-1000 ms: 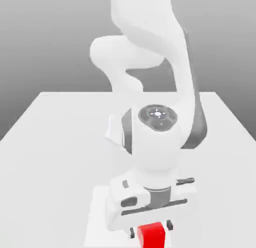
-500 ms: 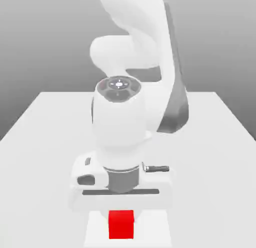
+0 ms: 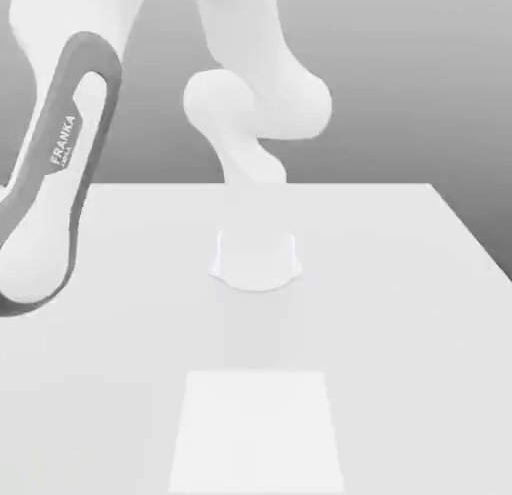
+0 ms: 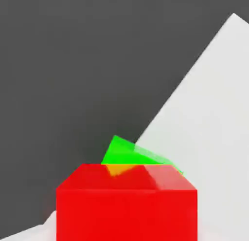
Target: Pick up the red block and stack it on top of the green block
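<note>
Exterior view: white arm [image 3: 60,173] leaning in from the 9 o'clock side, grey band lettered FRANKA along the link, base [image 3: 256,258] planted near the far middle of the white counter [image 3: 400,313]. Paler square patch [image 3: 256,428] on the counter at 6 o'clock from the base.

Hand view: red block [image 4: 126,203] large and close in the foreground, one flat face toward the camera. Green block [image 4: 127,154] just past its upper edge at 12 o'clock, partly hidden behind it; touching or apart, cannot tell. White counter edge cutting diagonally toward 1 o'clock, dark ground beyond.

Gripper state: grasping the red block.
</note>
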Available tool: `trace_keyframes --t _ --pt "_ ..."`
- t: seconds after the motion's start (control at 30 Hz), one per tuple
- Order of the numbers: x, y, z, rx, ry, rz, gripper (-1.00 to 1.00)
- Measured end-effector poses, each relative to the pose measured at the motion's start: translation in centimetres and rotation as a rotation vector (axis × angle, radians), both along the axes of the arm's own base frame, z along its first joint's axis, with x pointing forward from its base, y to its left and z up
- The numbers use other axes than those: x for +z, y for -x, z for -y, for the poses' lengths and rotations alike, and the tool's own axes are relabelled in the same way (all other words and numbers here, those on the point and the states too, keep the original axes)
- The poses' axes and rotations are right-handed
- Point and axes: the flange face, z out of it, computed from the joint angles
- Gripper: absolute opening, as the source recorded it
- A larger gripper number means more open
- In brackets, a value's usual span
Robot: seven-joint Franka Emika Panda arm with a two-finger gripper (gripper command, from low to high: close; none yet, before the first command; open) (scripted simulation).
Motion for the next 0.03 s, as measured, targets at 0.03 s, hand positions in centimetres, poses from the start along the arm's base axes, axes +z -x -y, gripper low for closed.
trace_keyframes --t 0.03 --pt "0.00 0.00 0.00 0.000 0.000 0.000 1.00"
